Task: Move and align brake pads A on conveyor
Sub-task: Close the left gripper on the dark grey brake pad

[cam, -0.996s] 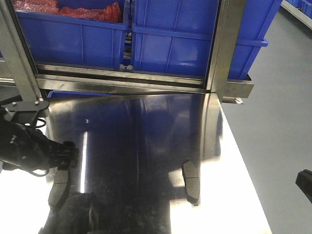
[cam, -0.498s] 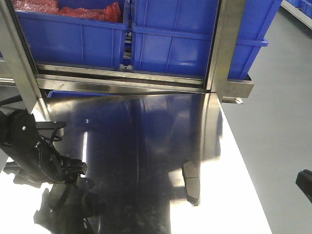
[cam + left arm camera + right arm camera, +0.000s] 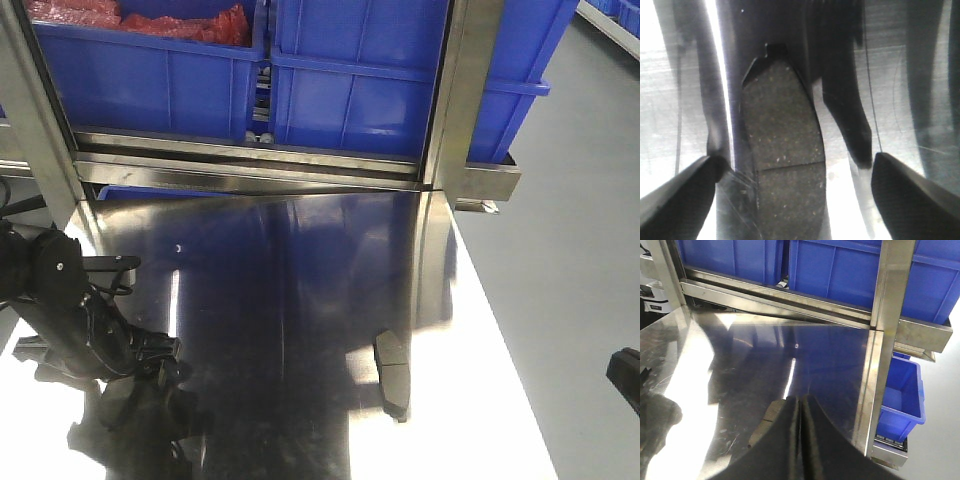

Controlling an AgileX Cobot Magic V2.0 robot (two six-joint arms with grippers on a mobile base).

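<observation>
Plainly, the brake pad (image 3: 782, 145) to be picked lies flat on the shiny steel table (image 3: 300, 260), grainy friction face up, with its centre groove running across its width. The left gripper (image 3: 796, 165) hangs right over it, jaws apart. Its two dark fingers (image 3: 685, 195) stand on either long side of this pad and neither touches it. The pad is not centred in the gap: it sits nearer one finger than the other. The step in hand, as I judge it, is the grasp.

To do it well, the gripper should first shift sideways so the pad sits midway. It should then come down until the tips bracket the backing plate, and close across the narrow width near the groove, so the pad hangs balanced. The plate is thin and the steel looks slick, so a lopsided squeeze could skid or spin it instead of lifting it. A slow close is safer.

A second pad (image 3: 392, 372) lies well to the right of this pad on the same surface. The right gripper (image 3: 800, 435) waits over that side with its fingers pressed together on nothing. Blue bins (image 3: 350, 70) sit on the rack well beyond this pad. The conveyor is out of view, so I cannot judge the carry.
</observation>
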